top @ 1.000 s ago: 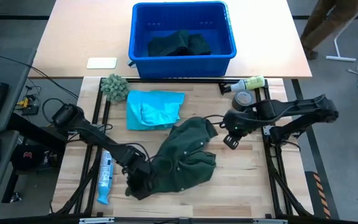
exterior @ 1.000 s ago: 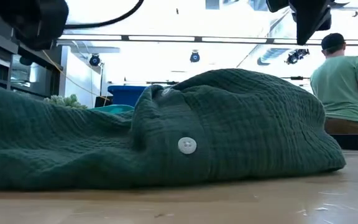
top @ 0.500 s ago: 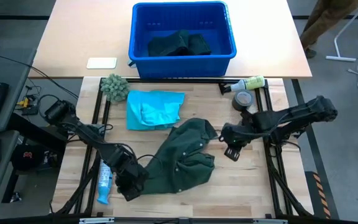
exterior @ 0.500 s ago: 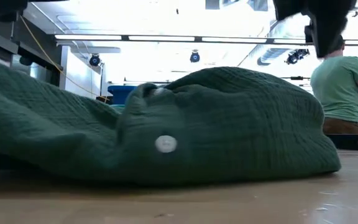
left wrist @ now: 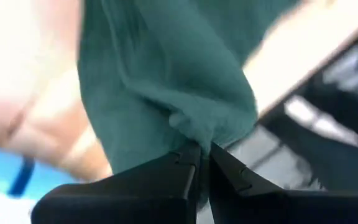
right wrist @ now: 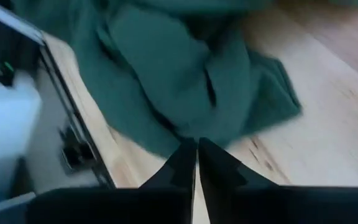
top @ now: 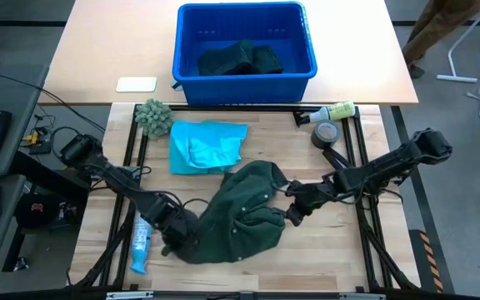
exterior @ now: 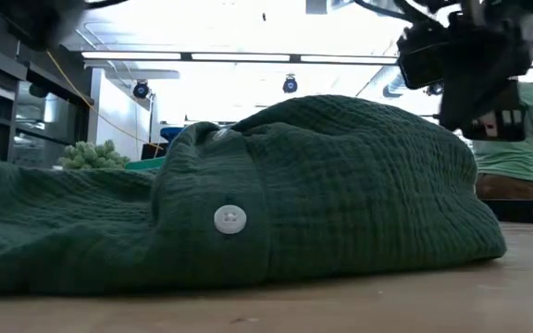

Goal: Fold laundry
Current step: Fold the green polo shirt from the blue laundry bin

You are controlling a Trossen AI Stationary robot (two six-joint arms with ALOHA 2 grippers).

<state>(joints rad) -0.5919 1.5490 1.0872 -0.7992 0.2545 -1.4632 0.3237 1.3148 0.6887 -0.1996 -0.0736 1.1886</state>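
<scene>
The dark green shirt is lying crumpled mid-surface, just in front of the turquoise shirt, while the left claw is gripping its near-left edge with fingers clamped on the cloth and the right claw, fingers together, is hovering at its right edge.

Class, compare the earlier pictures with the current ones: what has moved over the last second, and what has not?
The right claw swept from right of the dark green shirt toward the left, reaching its right edge; it is shut, and a grip cannot be confirmed. The left claw, clamped on the shirt's lower-left corner throughout, moved slightly toward the far side of the table. The turquoise garment and blue bin stayed put.
</scene>
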